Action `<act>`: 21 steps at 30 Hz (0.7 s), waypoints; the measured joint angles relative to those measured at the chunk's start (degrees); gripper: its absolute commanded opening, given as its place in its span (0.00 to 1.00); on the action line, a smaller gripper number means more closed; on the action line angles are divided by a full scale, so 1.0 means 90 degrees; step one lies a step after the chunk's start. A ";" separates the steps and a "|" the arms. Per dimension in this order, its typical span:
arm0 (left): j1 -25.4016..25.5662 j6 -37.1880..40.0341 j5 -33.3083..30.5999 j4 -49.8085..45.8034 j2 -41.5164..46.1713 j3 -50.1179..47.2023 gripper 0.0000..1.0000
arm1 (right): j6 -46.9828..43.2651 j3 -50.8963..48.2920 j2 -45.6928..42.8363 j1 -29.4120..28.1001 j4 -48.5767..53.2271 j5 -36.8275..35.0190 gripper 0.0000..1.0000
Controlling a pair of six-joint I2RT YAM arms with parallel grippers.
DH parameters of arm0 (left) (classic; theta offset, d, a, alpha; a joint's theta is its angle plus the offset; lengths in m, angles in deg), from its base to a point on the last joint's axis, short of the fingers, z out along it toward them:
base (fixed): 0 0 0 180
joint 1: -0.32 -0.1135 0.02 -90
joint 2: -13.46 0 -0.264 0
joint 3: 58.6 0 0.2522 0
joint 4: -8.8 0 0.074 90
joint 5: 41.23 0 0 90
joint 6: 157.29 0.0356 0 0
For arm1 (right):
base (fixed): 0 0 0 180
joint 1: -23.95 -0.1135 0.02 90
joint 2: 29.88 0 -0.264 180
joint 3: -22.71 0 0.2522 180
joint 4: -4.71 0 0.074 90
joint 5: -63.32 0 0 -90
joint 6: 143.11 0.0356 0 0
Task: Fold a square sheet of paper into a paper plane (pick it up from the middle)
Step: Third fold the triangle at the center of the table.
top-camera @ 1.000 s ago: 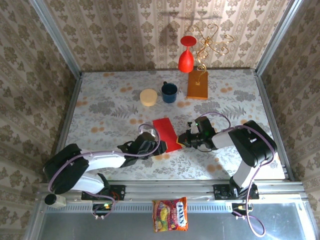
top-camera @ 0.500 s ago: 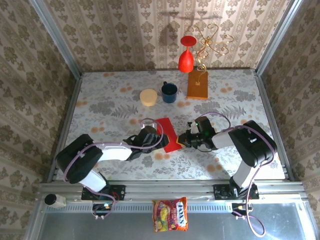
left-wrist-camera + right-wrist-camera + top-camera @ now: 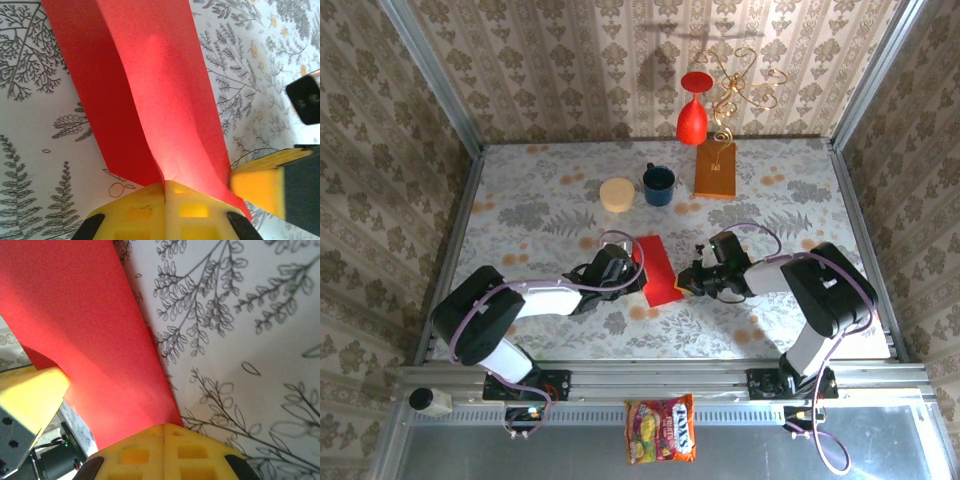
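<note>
i am looking down on the dark blue mug (image 3: 658, 184) on the flowered table (image 3: 540, 215) and placing everything from it

the square sheet of paper (image 3: 655, 268) is lying on the near side of the mug, towards the arm bases, and is showing as a narrow red strip slanting away from the mug. in the left wrist view the strip is rising into a soft ridge along its length, with a darker layer lying flat beside the ridge

the left gripper (image 3: 625, 272) is sitting nearer than the mug and a little to its left. its yellow fingers (image 3: 135, 210) are pressing together with the end of the red ridge pinched in the seam between them

the right gripper (image 3: 688, 280) is sitting nearer than the mug and a little to its right. its jaws are meeting too, and a corner of the red paper is running into the line where they join

a cream round block (image 3: 616, 194) is sitting just left of the mug, an orange-brown block (image 3: 716, 168) is lying just to its right, and a red vase (image 3: 692, 110) is standing beyond the mug by the back wall
</note>
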 measured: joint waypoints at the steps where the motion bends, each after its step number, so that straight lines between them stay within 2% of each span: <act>1: -0.0024 0.0034 0.0015 -0.0039 0.0000 0.0000 0.00 | -0.0073 0.0036 -0.0100 0.0000 0.0192 -0.0015 0.16; 4: -0.0107 0.0063 0.0080 -0.0097 0.0005 0.0000 0.00 | -0.0321 0.0209 -0.0529 -0.0015 0.0763 -0.0102 0.26; 6: -0.0158 0.0061 0.0138 -0.0155 0.0039 0.0000 0.00 | -0.0617 0.0440 -0.0889 -0.0063 0.1246 -0.0248 0.37; 10: -0.0253 -0.0024 0.0265 -0.0340 0.0180 0.0000 0.00 | -0.1302 0.0959 -0.1462 -0.0454 0.2159 -0.0726 0.51; 21: -0.0600 -0.1005 0.0947 -0.0697 0.0260 0.0036 0.00 | -0.2948 0.1644 -0.1409 -0.2198 0.3747 -0.2147 0.66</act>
